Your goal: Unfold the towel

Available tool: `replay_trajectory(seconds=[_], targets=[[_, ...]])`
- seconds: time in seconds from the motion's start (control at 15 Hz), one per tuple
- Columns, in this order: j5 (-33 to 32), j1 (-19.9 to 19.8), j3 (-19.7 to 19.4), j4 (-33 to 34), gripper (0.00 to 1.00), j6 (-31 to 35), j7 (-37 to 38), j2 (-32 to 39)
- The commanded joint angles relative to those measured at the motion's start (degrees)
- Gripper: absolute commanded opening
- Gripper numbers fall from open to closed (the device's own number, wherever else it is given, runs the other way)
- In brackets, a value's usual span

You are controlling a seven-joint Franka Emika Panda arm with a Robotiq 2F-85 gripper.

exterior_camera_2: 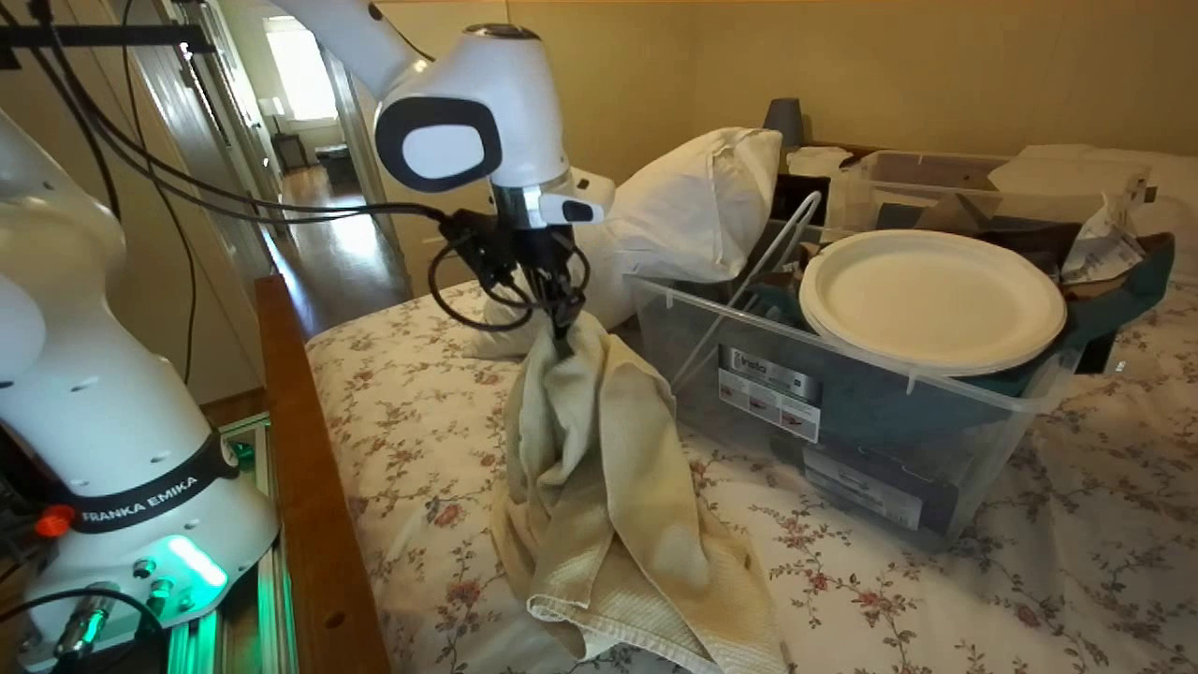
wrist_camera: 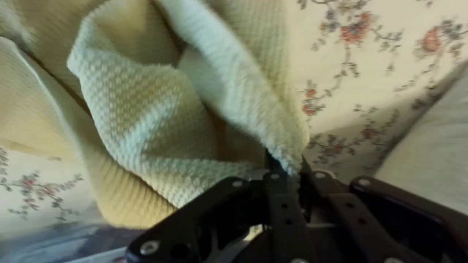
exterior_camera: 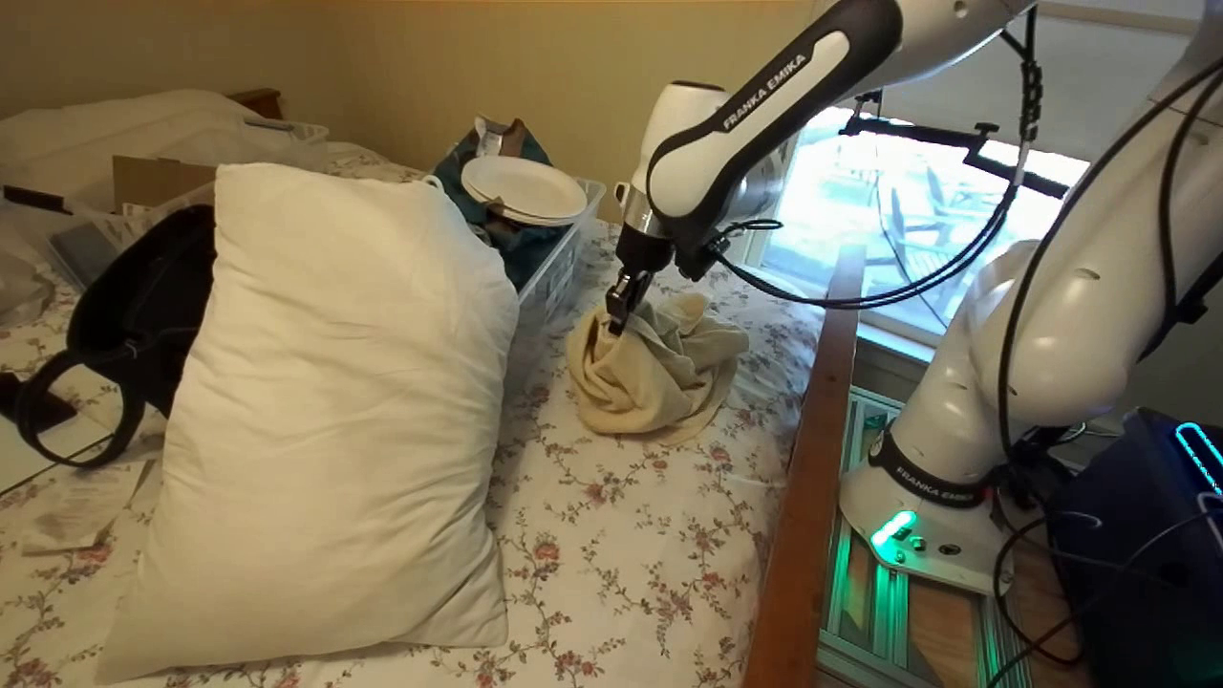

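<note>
Pinching a raised ridge of the towel [exterior_camera_2: 613,496] between the fingers [wrist_camera: 283,201], drawn nearly together with only cloth in the gap; not making clear whether gripping an edge or a mid-cloth fold. Rising to a peak there and resting lower down on the floral-covered bed [exterior_camera: 621,564], between the wooden rail [exterior_camera: 805,516] and the clear bin [exterior_camera_2: 917,431]. Running lengthwise from the fingers down and away from the white pillow [exterior_camera: 334,411], roughly alongside the rail, toward a loose hem [exterior_camera_2: 646,635] near the bottom of an exterior view. Leaving several slack folds outside the grip in the wrist view. Probably calling next for a draw toward the pillow side, opposite the hem, so stretching the bunched length out along its own axis. Likely risking, by heading hemward instead, doubling the cloth over itself. Relying on a single arm [exterior_camera: 764,105], so leaving the far end unpinned.
</note>
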Motion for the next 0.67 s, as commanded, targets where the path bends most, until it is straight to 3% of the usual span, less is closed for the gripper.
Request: replay_trajectory(seconds=[0.0,0.33,0.6], targets=[[9.87,7.37,-0.48,2.24,0.06,-8.26,-7.87,-6.88],[24.05,15.79,-1.92,7.23,0.06,-13.90,-19.40,-4.82],[34.52,16.56,-0.89,10.02,0.06,-20.41,-30.16,-2.50]])
